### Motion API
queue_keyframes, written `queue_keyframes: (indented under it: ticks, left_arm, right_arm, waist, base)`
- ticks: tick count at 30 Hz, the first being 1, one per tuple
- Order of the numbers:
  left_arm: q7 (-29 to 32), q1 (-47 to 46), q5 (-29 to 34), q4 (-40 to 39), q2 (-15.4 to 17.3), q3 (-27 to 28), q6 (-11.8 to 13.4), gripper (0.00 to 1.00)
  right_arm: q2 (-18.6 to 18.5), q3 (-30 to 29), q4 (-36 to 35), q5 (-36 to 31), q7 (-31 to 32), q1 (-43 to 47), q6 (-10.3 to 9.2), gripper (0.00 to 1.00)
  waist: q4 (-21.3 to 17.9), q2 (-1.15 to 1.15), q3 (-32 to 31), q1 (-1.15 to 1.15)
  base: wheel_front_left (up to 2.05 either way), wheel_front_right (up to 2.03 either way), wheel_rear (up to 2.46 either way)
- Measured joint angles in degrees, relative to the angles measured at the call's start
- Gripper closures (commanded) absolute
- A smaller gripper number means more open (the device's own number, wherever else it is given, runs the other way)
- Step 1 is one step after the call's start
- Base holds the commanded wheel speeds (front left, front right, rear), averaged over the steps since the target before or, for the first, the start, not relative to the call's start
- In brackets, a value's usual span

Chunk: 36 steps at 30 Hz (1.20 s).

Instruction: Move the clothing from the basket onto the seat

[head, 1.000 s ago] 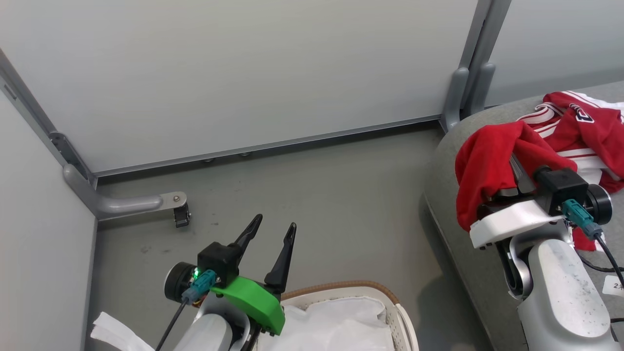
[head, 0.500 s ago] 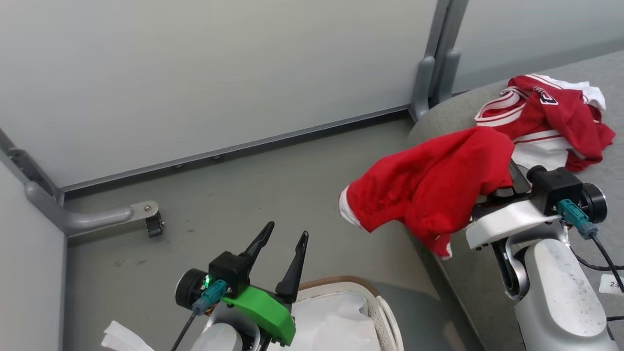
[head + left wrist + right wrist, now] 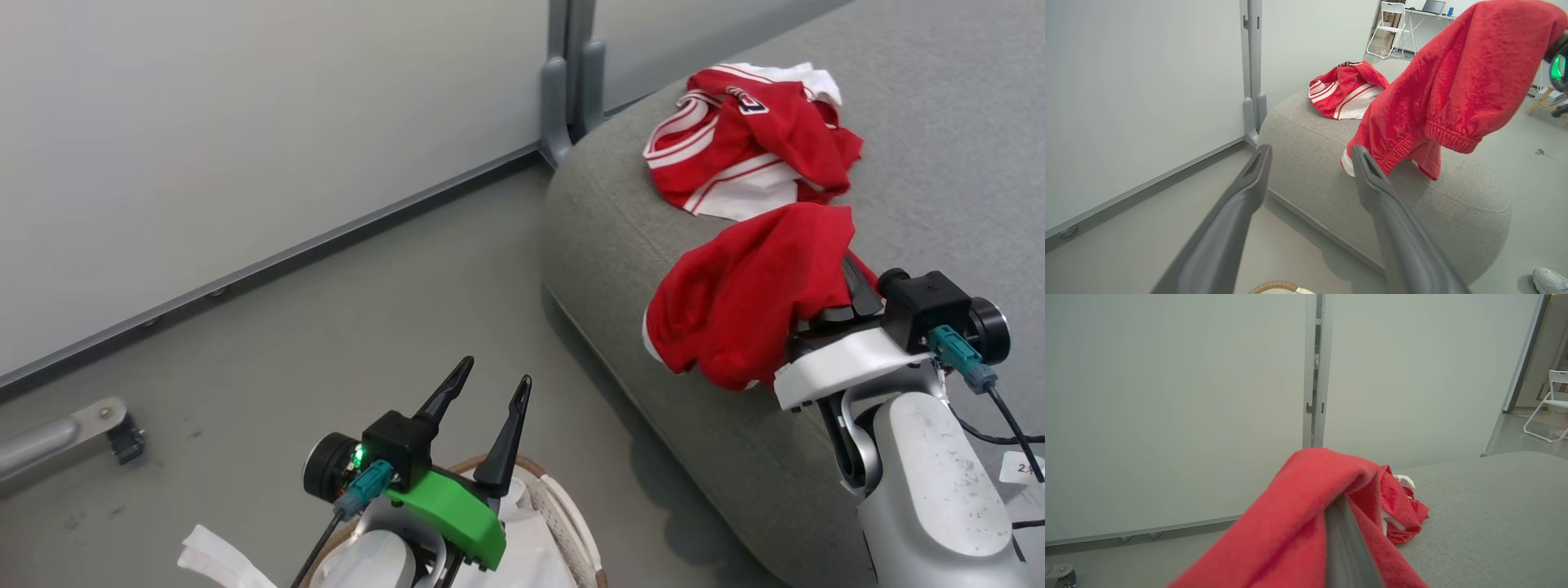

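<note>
Over the seat (image 3: 637, 245), near its rounded edge, a red garment (image 3: 751, 302) is held up by the right hand (image 3: 857, 286), whose fingers are pressed together with the cloth draped over them.

- Change: the head view has been swung toward the seat, so most of the apparent shift is camera movement. Measured against the seat itself, the garment was trailing out past the edge over the floor (image 3: 326, 327) half a second ago; it is now gathered above the upholstery. Whether its hem touches the fabric cannot be told.
- Grip unchanged over the last second. The left hand (image 3: 495, 373) has been kept with fingers apart and empty, above the basket (image 3: 563, 506).
- Meaning: carry judged nearly done; release is what is left for this piece. A jersey (image 3: 751, 139), red with white stripes, is already laid further back on the seat, just beside the held one.
- Basket: white cloth (image 3: 531, 563) is seen inside it; no red is visible in the part shown.

Surface: grey woven upholstery, broad and soft, so a dropped piece should stay put.

Room: pale partition panels (image 3: 245, 122) joined at a grey post (image 3: 571, 82), a bare grey floor, and a folding chair (image 3: 1392, 24) far behind.
</note>
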Motion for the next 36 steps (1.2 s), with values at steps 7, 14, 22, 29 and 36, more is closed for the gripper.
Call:
queue_keyframes:
  ticks: [7,14,22,29,36]
  left_arm:
    - [0.0,-0.9,0.4,0.0,0.3,-0.7,0.0,0.00]
    - [0.0,-1.8,0.9,-0.5,1.1,-1.4,0.0,0.00]
    - [0.0,-4.7,1.5,-0.9,2.3,-1.8,0.0,0.00]
    - [0.0,-8.7,2.8,-1.8,3.7,-2.4,0.0,0.00]
    - [0.0,-13.1,4.1,-2.9,4.7,-2.9,0.0,0.00]
  right_arm:
    - [0.0,-0.7,-0.2,0.0,0.0,0.0,0.00,1.00]
    - [0.0,-2.1,-0.2,-1.3,0.0,-2.5,0.00,1.00]
    - [-2.2,-6.1,1.4,-8.1,0.0,-16.3,0.01,1.00]
    - [-11.9,-11.1,7.0,-8.4,0.0,-34.6,0.00,1.00]
    - [-22.6,-16.1,14.9,-9.0,0.0,-50.8,0.00,1.00]
  waist:
    - [-5.6,0.00,1.9,0.00]
    - [-7.4,0.00,5.2,0.00]
    - [-5.7,0.00,9.4,0.00]
    - [-2.7,0.00,14.5,0.01]
    - [1.0,0.00,20.9,0.01]
  base:
    - [0.00,0.00,0.00]
    - [0.00,0.00,0.00]
    - [0.00,0.00,0.00]
    - [0.00,0.00,0.00]
    - [0.00,0.00,0.00]
